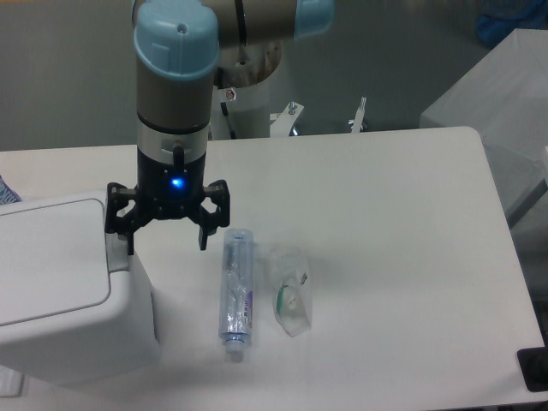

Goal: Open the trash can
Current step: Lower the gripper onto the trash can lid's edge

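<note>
While the trash can (64,282) is placed at the left edge of the white surface (385,257) with its flat lid closed, the end effector (167,241) is held just beside its right upper corner, fingers spread wide and nothing gripped. One finger (124,235) is seen near the small grey tab (116,255). A clear plastic bottle (237,287) and a crumpled transparent bag (291,295) are laid to the right.
</note>
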You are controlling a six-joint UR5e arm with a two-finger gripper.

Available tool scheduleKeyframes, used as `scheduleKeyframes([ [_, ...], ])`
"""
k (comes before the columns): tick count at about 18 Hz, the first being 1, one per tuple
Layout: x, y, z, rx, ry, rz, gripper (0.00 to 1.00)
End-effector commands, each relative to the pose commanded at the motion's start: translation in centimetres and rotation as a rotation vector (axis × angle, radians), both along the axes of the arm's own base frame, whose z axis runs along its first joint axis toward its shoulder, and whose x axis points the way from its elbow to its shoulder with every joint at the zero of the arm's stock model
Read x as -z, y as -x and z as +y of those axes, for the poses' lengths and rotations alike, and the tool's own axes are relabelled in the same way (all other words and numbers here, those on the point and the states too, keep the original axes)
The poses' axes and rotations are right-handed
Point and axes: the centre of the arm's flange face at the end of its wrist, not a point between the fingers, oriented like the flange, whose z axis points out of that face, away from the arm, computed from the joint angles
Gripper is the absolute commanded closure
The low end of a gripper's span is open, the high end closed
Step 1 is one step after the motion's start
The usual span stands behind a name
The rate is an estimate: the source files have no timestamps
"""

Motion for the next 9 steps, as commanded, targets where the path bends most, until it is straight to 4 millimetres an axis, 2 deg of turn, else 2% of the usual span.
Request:
scheduleKeyframes([
  [1, 0.0, -0.5, 0.2, 0.009, 0.0, 0.0, 0.0],
  [7, 0.1, -0.7, 0.2, 0.011, 0.001, -0.001, 0.0],
  [9, -1.1, -0.6, 0.3, 0.013, -0.024, 0.001, 0.0],
])
